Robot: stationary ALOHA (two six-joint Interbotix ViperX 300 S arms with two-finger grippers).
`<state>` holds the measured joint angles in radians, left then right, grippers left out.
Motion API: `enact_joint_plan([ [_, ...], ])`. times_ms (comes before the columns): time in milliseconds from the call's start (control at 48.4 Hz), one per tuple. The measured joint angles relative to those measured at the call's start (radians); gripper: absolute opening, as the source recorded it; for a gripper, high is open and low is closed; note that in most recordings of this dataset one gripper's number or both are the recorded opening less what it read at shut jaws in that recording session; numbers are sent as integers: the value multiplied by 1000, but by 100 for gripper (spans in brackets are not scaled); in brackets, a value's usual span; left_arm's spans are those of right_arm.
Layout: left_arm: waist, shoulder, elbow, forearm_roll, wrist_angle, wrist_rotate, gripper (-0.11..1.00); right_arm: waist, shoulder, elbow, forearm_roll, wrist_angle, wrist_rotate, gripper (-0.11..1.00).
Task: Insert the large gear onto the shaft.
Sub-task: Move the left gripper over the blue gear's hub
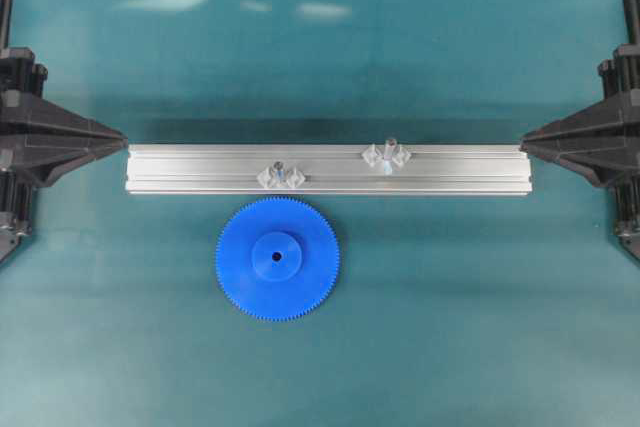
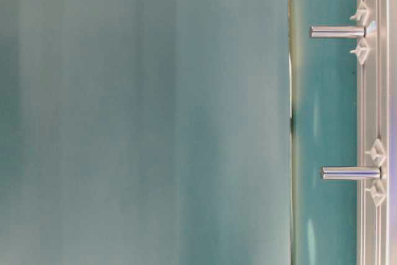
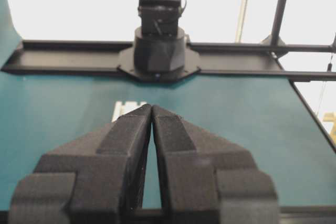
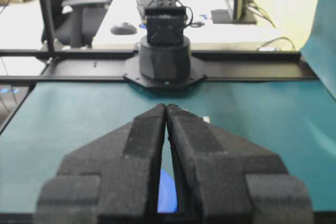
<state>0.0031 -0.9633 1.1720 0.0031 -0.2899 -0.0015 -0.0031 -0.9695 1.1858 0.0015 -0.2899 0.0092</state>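
Blue large gear (image 1: 277, 259) lies beside shaft (image 1: 279, 171).

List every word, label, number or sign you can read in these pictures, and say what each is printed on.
None can be read.
The bright-blue toothed plastic gear, the ribbed aluminium rail, the grey metal pegs and both black claws show no markings.
The desk clutter behind the right arm is too blurred to read.
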Motion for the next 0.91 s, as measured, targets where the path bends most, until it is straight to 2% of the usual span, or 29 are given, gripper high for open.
enact_joint_plan([
  [83,-6,-2,26,3,-2,-17,6,0,-2,9,8,0,2,21],
  [227,-15,14,31,8,11,-46,1,-3,0,29,37,34,34,8],
  [413,-23,63,0,9,92,-49,1,-3,0,31,41,127,86,7],
  [702,-46,184,-31,9,175,-49,1,-5,5,31,41,307,89,7],
  [909,-63,296,-87,9,250,-74,1,-5,6,31,41,367,91,7],
])
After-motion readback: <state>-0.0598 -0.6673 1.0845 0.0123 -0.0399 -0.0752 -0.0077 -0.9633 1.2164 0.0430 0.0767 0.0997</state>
